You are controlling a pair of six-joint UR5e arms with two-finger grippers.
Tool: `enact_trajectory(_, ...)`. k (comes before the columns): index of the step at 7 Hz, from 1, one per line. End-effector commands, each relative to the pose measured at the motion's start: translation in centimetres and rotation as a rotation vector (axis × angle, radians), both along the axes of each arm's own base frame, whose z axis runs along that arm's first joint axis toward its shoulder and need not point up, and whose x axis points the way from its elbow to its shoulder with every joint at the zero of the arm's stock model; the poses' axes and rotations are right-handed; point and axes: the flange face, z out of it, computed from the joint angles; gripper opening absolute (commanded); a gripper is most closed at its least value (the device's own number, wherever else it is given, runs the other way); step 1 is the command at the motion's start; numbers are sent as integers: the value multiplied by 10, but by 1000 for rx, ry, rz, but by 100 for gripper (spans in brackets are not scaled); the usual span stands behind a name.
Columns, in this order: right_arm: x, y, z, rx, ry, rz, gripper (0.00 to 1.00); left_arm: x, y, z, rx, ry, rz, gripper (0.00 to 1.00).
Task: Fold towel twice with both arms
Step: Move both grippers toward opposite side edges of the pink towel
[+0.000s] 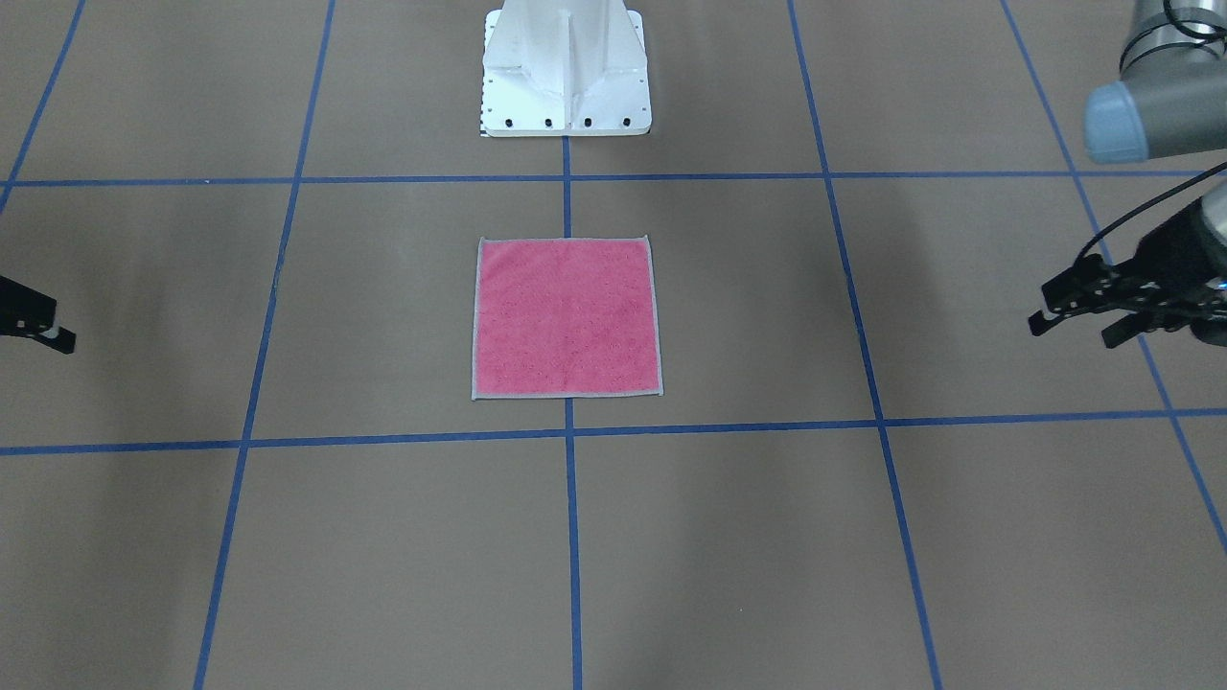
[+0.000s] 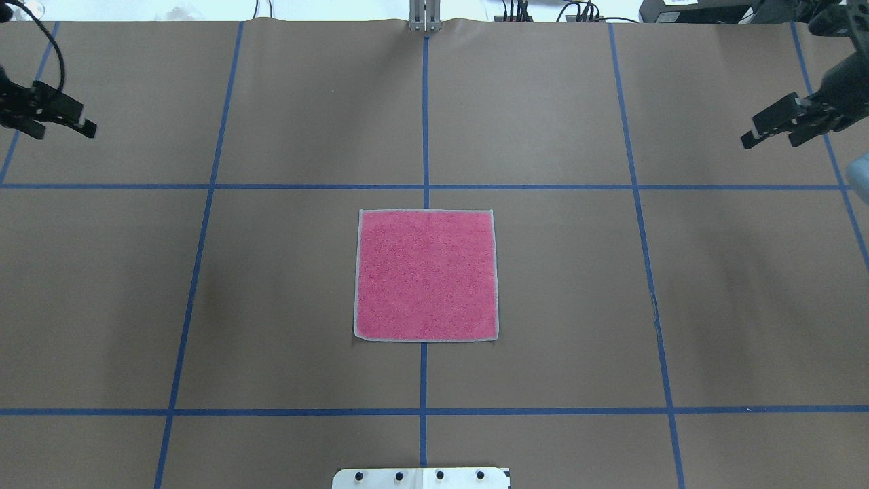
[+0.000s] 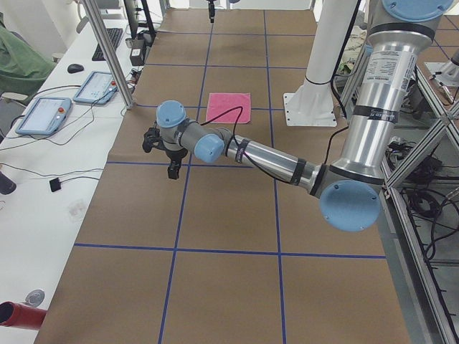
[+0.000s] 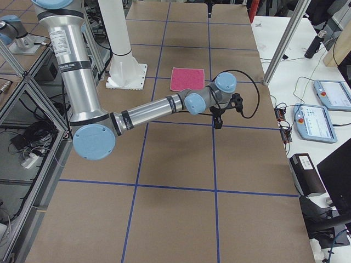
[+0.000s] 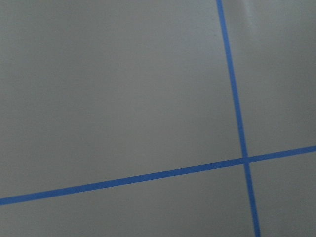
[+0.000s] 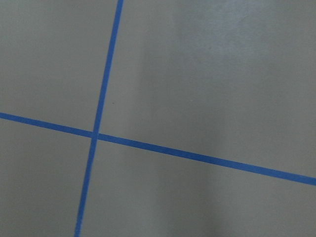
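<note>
The towel (image 2: 426, 275) lies flat and unfolded at the middle of the table, pink face up, its pale border showing all round; it also shows in the front view (image 1: 566, 316) and the side views (image 3: 229, 107) (image 4: 187, 79). My left gripper (image 2: 64, 128) (image 1: 1074, 333) hovers open and empty far out to the towel's left. My right gripper (image 2: 770, 139) (image 1: 53, 326) hovers open and empty far out to the towel's right. Both wrist views show only brown paper and blue tape lines.
The white pedestal base (image 1: 566, 72) stands just behind the towel on my side. Blue tape lines (image 2: 424, 411) grid the brown table cover. A side bench with tablets (image 3: 43, 115) and a metal post (image 3: 107, 50) lies beyond the table's far edge.
</note>
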Motion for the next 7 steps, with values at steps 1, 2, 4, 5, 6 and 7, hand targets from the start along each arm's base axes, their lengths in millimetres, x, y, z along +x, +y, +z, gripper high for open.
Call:
enact_trajectory(1, -76, 11, -49, -100, -71, 36, 100, 91, 24, -59, -146, 127, -68, 100)
enact_trajectory(2, -93, 19, -61, -136, -90, 51, 99, 141, 35, -92, -254, 157, -137, 100)
enact_trajectory(4, -131, 43, -88, -191, -113, 64, 98, 226, 98, -140, -380, 193, -194, 100)
enact_trajectory(5, -159, 60, -99, -184, -132, 76, 98, 264, 138, -154, -402, 202, -190, 100)
enact_trajectory(6, -194, 82, -98, -168, -153, 88, 99, 302, 171, -161, -419, 197, -196, 100)
enact_trajectory(7, -212, 99, -103, -210, -192, 101, 99, 326, 197, -162, -427, 188, -189, 100)
